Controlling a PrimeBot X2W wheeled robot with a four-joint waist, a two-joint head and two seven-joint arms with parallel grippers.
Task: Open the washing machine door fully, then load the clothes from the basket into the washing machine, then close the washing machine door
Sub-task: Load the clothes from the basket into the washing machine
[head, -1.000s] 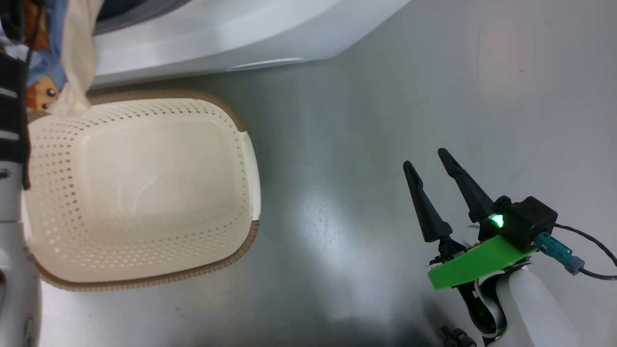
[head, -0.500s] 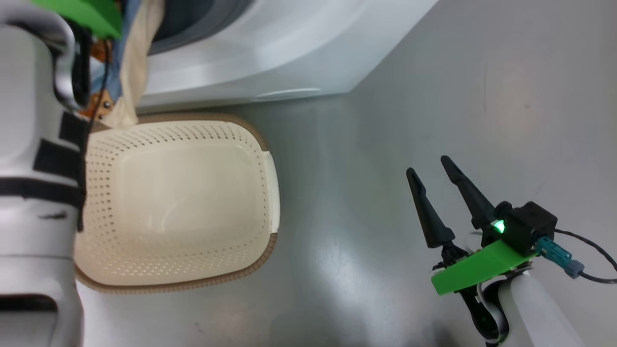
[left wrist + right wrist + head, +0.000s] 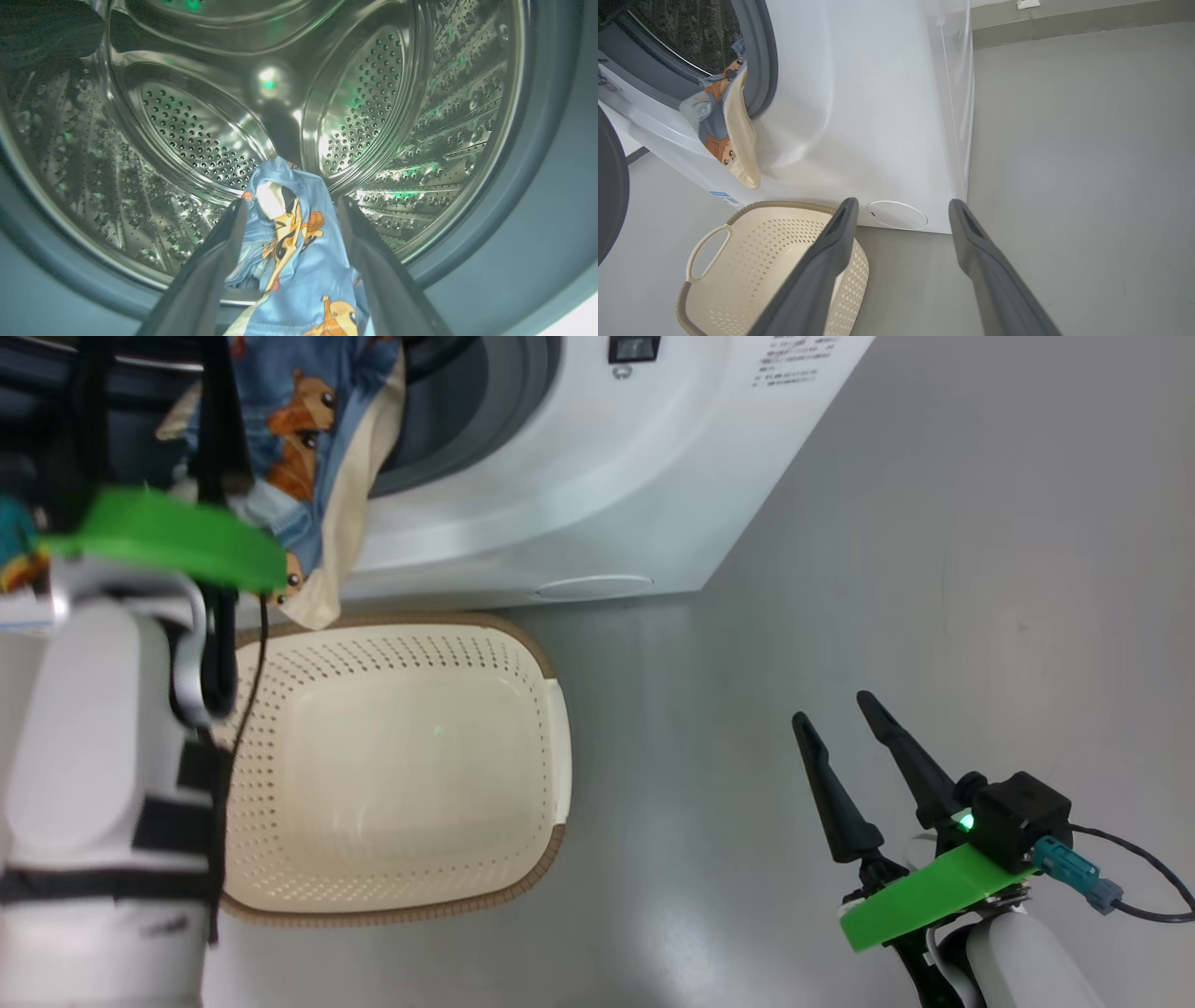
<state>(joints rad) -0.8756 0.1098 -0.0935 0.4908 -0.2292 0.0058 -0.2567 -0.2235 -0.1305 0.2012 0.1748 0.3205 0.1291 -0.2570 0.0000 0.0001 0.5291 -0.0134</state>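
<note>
Clothes (image 3: pixel 317 457) are hanging over the lower lip of the washing machine (image 3: pixel 579 476) opening. The bear-print blue fabric and the cream-beige piece are lying partly inside the perforated steel drum (image 3: pixel 196 130) and partly trailing down the white front panel, outside the grey rubber ring (image 3: pixel 766 70). The load is therefore sitting only half inside the machine, and the trailing end is likely blocking a clean door closure.

The left gripper (image 3: pixel 293 201) is still at the machine mouth with its fingers spread wide. The blue fabric is lying between the two fingers and, judging by that spread, is not being pinched. The arm is drawing back out of the machine and leaving the cloth behind.

At the machine's left side, a dark curved edge is showing in the right wrist view. This is most likely the washing machine door (image 3: pixel 609 186), standing open to keep the mouth accessible.

Directly in front of the machine, below the hanging cloth, the perforated cream basket (image 3: pixel 558 747) is sitting on the grey floor (image 3: pixel 840 523) with nothing in it. Loading is therefore looking nearly complete.

Well to the right of the machine front, the right gripper (image 3: pixel 831 707) is hovering above the floor, fingers spread and holding nothing. It is apparently being kept clear of the left arm's work.

The trailing end is needing a push past the rubber ring before the door is closed.
</note>
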